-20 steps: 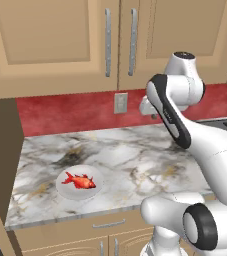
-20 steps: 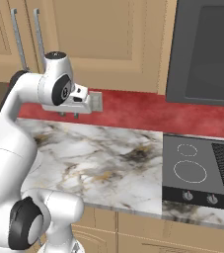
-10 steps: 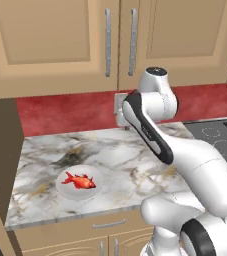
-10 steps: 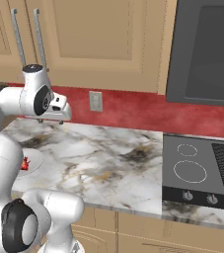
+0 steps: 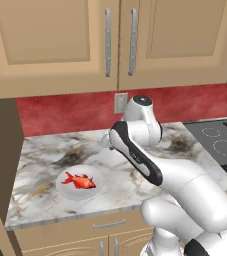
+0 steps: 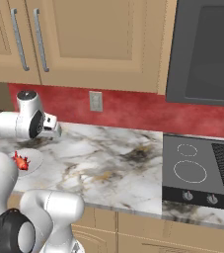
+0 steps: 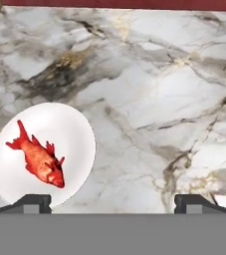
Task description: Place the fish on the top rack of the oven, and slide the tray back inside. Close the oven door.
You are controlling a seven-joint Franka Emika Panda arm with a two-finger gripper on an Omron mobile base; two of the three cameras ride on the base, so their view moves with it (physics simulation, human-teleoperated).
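At the near edge of the marble counter (image 5: 135,185), we see a round white plate (image 5: 80,182) with the little red fish (image 5: 79,180) lying flat on it. From the right base view, the fish (image 6: 21,161) peeks out from behind our white arm, close to the left side of the picture. From the hand view, we look down on the plate (image 7: 72,134) and the fish (image 7: 37,158), whose tail points up and to the left and whose head points down and to the right. Our two dark fingertips (image 7: 33,202) sit wide apart at the bottom of that view, and there is nothing between them. One tip is just below the edge of the plate and the other is far off to the side over bare marble. Our gripper (image 6: 53,128) hangs in the air above the counter, near the plate but not touching it. A bit farther along the counter, to our right, we see a black stove top (image 6: 202,170) with white rings on it and small knobs at its front. Behind the counter runs a red wall strip (image 5: 70,111) with a pale outlet (image 6: 95,101) on it. Above that are tan cabinet doors (image 5: 50,40) with long silver handles (image 5: 120,42). High on our right we see a big dark panel (image 6: 205,54).
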